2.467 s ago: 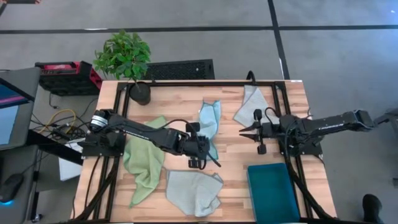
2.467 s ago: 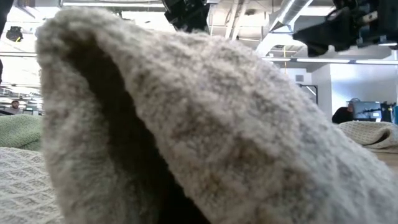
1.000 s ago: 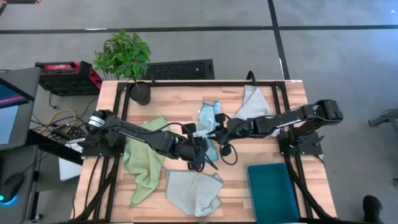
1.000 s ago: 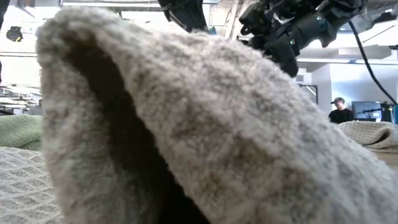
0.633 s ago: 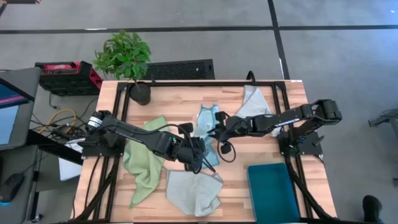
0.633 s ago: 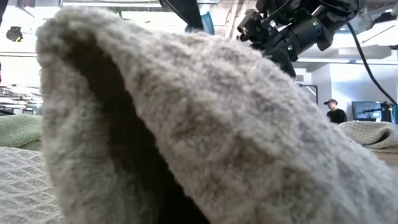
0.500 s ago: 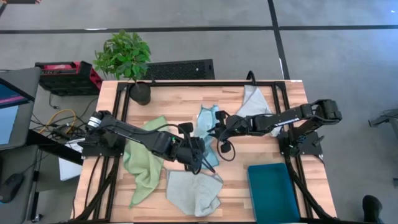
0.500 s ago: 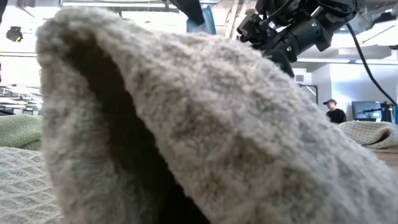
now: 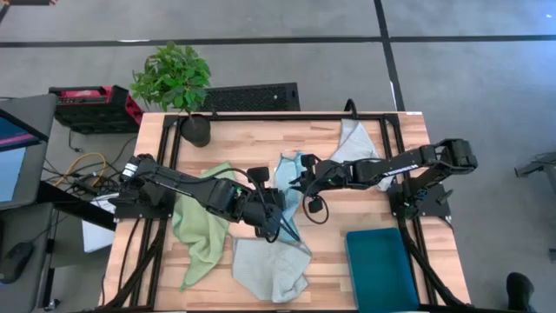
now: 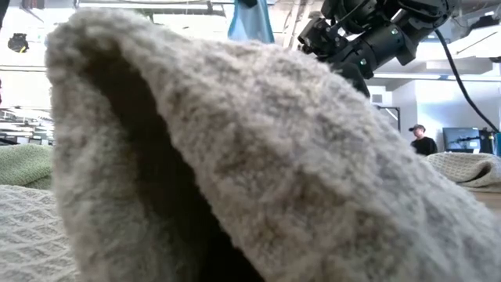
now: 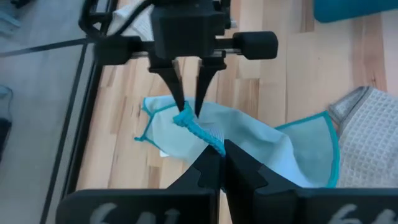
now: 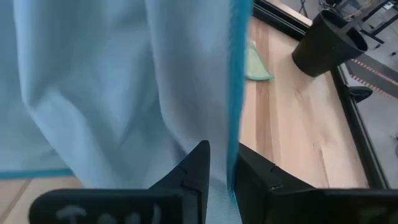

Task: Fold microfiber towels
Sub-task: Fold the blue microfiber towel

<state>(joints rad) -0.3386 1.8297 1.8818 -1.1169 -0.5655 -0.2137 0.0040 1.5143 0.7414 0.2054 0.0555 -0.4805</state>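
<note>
The light blue towel [image 9: 287,174] with a teal hem is bunched at the table's middle, raised between my two grippers; it also shows in the low view [image 10: 249,23]. My left gripper [image 9: 284,222] [image 11: 219,152] is shut on it from the near-left side. My right gripper [image 9: 298,180] [image 12: 219,158] is part open around its hem from the right. The light green towel [image 9: 204,226] lies at the left. One pale grey-blue towel [image 9: 269,268] lies at the near edge and fills the low view [image 10: 274,172]. The other [image 9: 352,143] lies at the far right. My left gripper pinches the light blue towel's teal hemmed edge [image 11: 210,140] between its two fingers. The hem runs bunched from there to my right gripper's fingers [image 11: 177,93]. The cloth spreads slack below the hold. My right gripper has the same teal hem [image 12: 235,124] between its two part-open fingers, coming from the table's right. The hem runs along between the fingers, and the cloth hangs in slack folds in front of them. How many layers it has, I cannot tell.
A teal bin [image 9: 380,265] stands at the near right. A potted plant [image 9: 178,87] stands at the far left corner. Bare wood shows at the table's far middle [image 9: 243,139]. A person [image 10: 423,141] stands in the room beyond.
My right gripper has gone a little toward the table's left, onto the light blue towel's hem. My left gripper has risen with the towel. The towel has drawn together into a narrower bunch and has lifted, coming into the top of the low view.
</note>
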